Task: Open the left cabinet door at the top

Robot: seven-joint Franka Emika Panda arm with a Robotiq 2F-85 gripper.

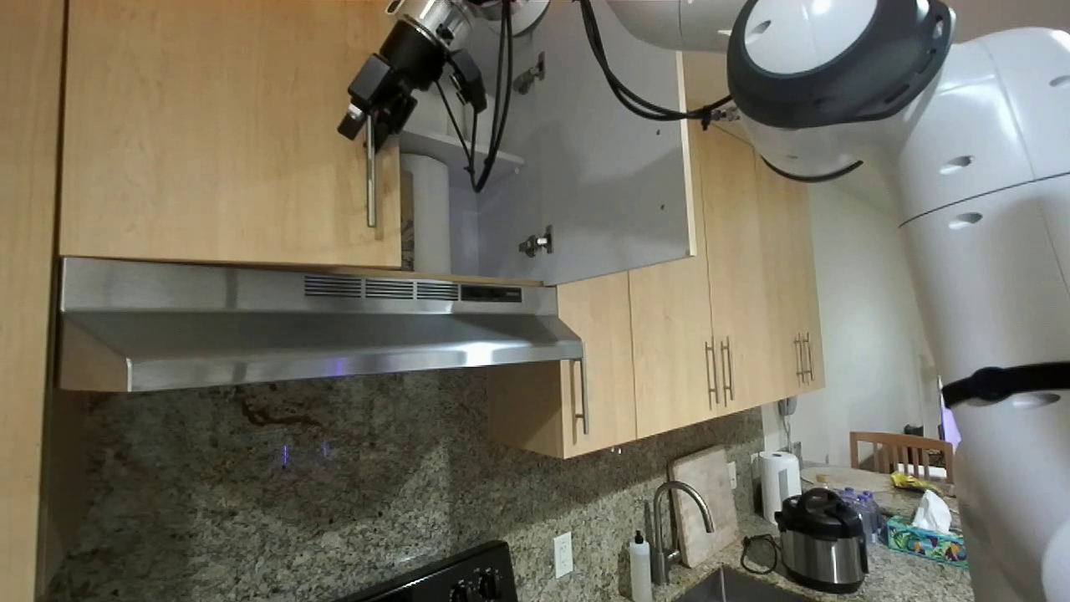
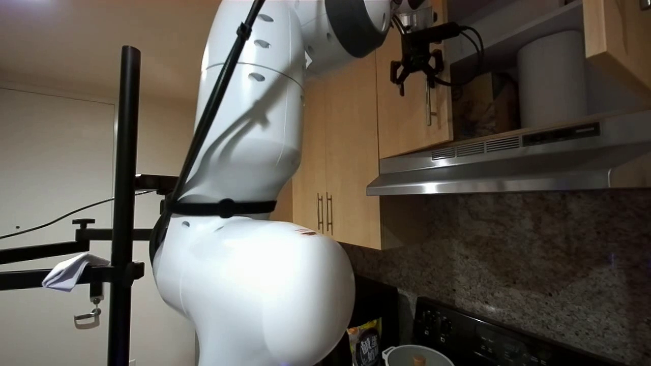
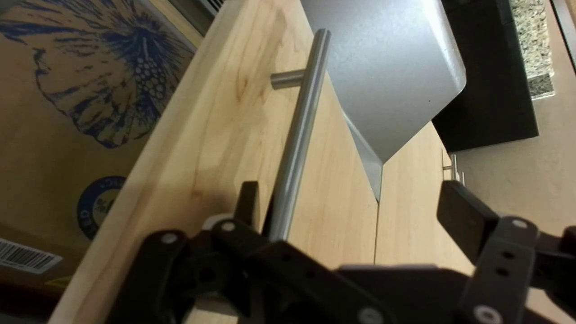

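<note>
A white Franka arm [image 1: 986, 267] reaches up to a wall cabinet [image 1: 465, 226] above a steel range hood [image 1: 334, 339]. The wide maple left cabinet door [image 1: 226, 134], at left in an exterior view, covers one side of the cabinet; whether it sits flush is hard to tell. Across from it, a neighboring door [image 1: 614, 167] stands swung out, pale grey inner face showing. Inside, a printed cardboard box [image 3: 103, 112] stands near a white cylinder [image 2: 552, 81]. The jaws are spread wide at the left door's slim steel bar handle [image 3: 297, 148]; the wrist view shows the bar between them, just beside one jaw. Contact cannot be made out.
</note>
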